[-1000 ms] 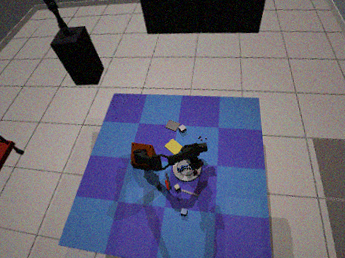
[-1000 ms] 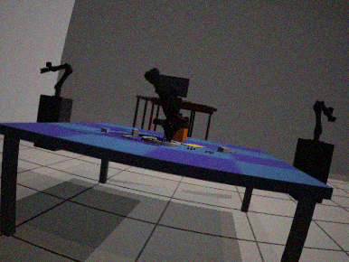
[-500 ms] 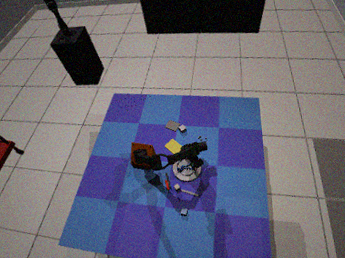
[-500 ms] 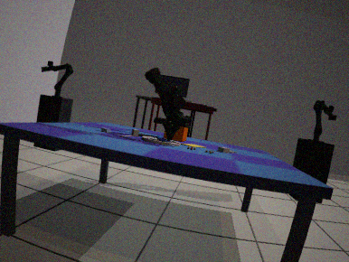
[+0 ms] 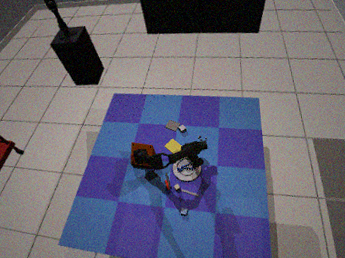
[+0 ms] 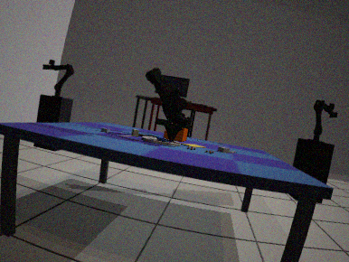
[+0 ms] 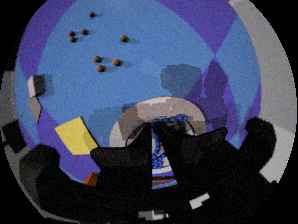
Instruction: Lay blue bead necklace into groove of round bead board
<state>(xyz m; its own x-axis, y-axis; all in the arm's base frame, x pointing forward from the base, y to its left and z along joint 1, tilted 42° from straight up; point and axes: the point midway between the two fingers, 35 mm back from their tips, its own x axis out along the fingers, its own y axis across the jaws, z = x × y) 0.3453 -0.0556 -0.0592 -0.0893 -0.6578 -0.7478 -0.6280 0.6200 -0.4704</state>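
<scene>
The round bead board (image 5: 189, 178) (image 7: 167, 104) is a pale disc with a raised rim, lying on the table. The blue bead necklace (image 7: 181, 118) lies bunched over its inner part. One stretch curves to the right of the fingertips in the wrist view, and another runs down behind them. My gripper (image 6: 171, 139) (image 7: 153, 124) is low over the board, its tips close together at the beads, with the necklace seemingly pinched between them. The dark fingers hide the pinched spot and much of the groove.
A yellow square (image 5: 173, 146) (image 7: 77, 136) and an orange box (image 6: 183, 134) are near the board. A grey tile (image 5: 172, 125) and a white block (image 5: 182, 128) lie further off. Several brown balls (image 7: 124, 38) are scattered beyond the board. A pale stick (image 5: 189, 192) and a red item (image 5: 167, 183) lie on its other side.
</scene>
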